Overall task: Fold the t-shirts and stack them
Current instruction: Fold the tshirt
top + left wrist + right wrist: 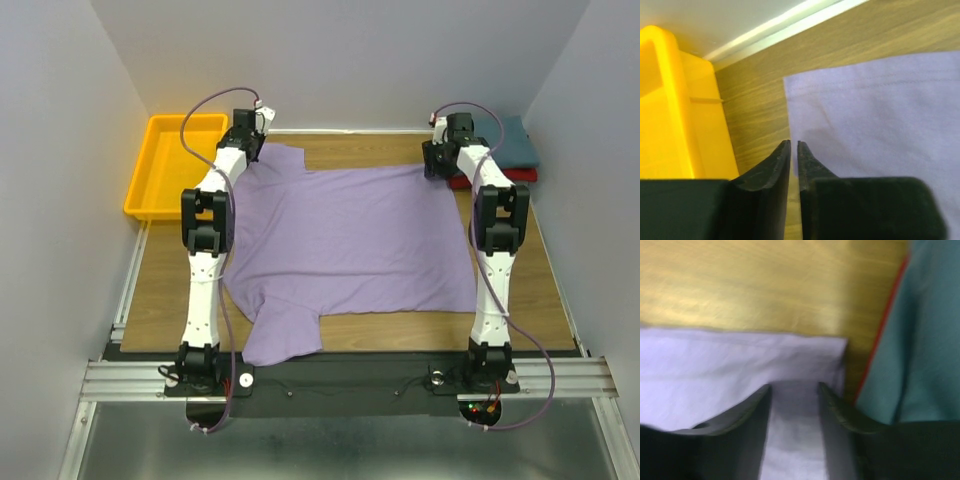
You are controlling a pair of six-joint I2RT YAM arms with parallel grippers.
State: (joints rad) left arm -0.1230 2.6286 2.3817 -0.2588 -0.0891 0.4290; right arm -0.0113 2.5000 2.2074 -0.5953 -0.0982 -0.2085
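A yellow-orange plastic tray (170, 165) sits far left. The lavender-purple cotton t-shirt (350, 240) lies spread flat mid-desk, collar to the left, long axis running left-to-right. Left gripper (793, 145): jaws nearly together, pinching nothing. Right gripper (794, 387): jaws spread over the hem corner, beside the folded teal shirt (920, 340). Folding seems just beginning; next, grip the far shoulder and far hem corner.

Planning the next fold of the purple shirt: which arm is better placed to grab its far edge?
Right, probably: the right gripper stands open over the lavender shirt's far corner, while the left gripper is nearly closed at the edge.
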